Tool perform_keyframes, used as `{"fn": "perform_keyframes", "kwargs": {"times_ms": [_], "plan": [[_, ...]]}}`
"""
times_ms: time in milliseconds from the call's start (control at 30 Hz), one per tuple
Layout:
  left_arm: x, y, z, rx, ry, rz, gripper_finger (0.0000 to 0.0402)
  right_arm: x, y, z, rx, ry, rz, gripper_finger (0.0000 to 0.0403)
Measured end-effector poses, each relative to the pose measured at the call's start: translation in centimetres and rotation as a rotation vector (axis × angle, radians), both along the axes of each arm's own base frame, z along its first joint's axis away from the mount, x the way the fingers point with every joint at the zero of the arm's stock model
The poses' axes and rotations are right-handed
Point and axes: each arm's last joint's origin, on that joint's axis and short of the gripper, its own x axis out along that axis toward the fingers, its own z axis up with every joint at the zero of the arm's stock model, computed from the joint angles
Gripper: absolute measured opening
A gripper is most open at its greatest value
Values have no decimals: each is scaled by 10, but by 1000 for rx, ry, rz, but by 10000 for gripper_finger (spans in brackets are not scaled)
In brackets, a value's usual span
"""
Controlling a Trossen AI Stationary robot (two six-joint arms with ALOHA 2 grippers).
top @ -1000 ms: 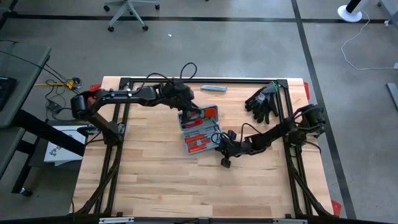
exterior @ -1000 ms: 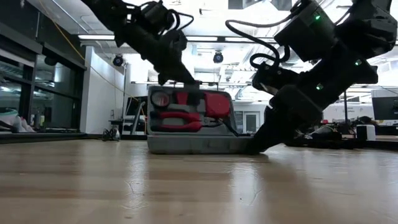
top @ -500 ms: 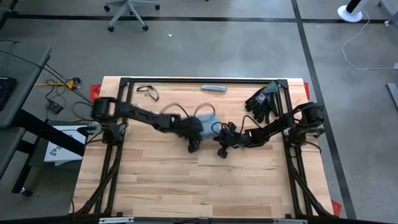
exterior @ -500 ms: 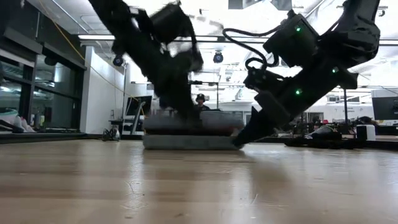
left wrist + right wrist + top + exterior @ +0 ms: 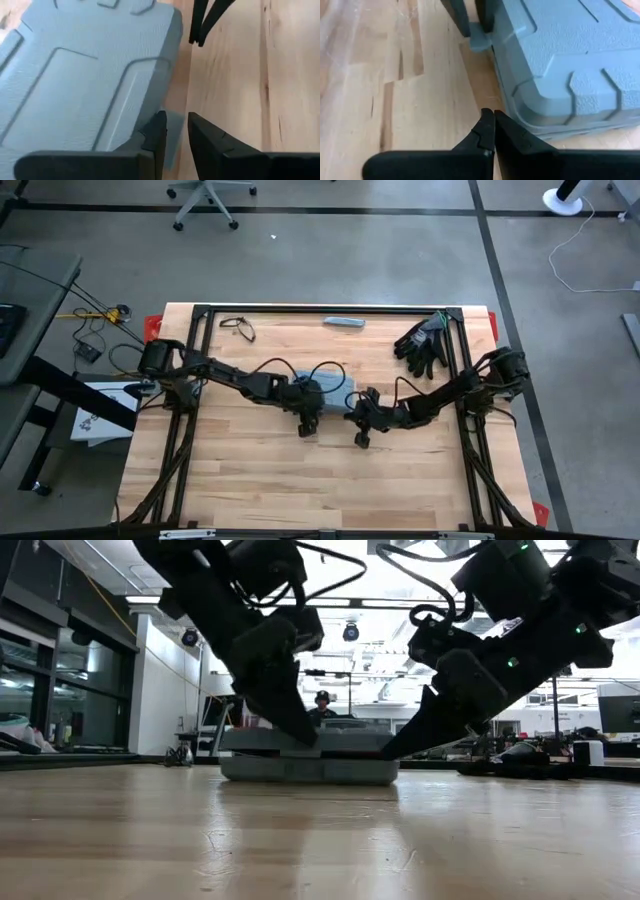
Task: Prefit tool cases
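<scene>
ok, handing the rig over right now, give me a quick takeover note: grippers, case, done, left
Left gripper: fingers slightly apart, straddling the small latch tab on the case's front edge.
Right gripper: shut, empty, tips low on the table beside the case's corner.
Tool case: mid-table, lid down, lying flat between both grippers.
Done: lid is closed over the tools.
Left: press the latch tab home; whether it is already caught cannot be told. Then back both arms off.
Black gloves and a slim grey bar lie at the far edge, untouched.

Tool case (image 5: 85,75): matt textured blue-grey plastic; table (image 5: 250,480): smooth pale wood.
</scene>
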Motion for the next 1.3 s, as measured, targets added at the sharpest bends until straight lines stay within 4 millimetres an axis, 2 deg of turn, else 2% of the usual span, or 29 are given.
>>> {"fn": "perform_keyframes", "kwargs": {"times_ms": [533, 733, 900, 1067, 1300], "plan": [[-2, -4, 6, 48, -11, 25, 74, 0, 0, 0, 4, 7, 7, 0], [-10, -2, 23, 123, -25, 29, 74, 0, 5, 6, 7, -29, 32, 0], [-27, 4, 45, 234, 5, 101, 74, -1, 3, 29, -24, -107, 59, 0], [-44, 20, 53, 324, 69, 183, 73, 0, -15, 45, -101, -145, 24, 0], [-60, 44, 18, 227, 63, 226, 63, 7, -54, 33, -63, -96, -2, 0]]}}
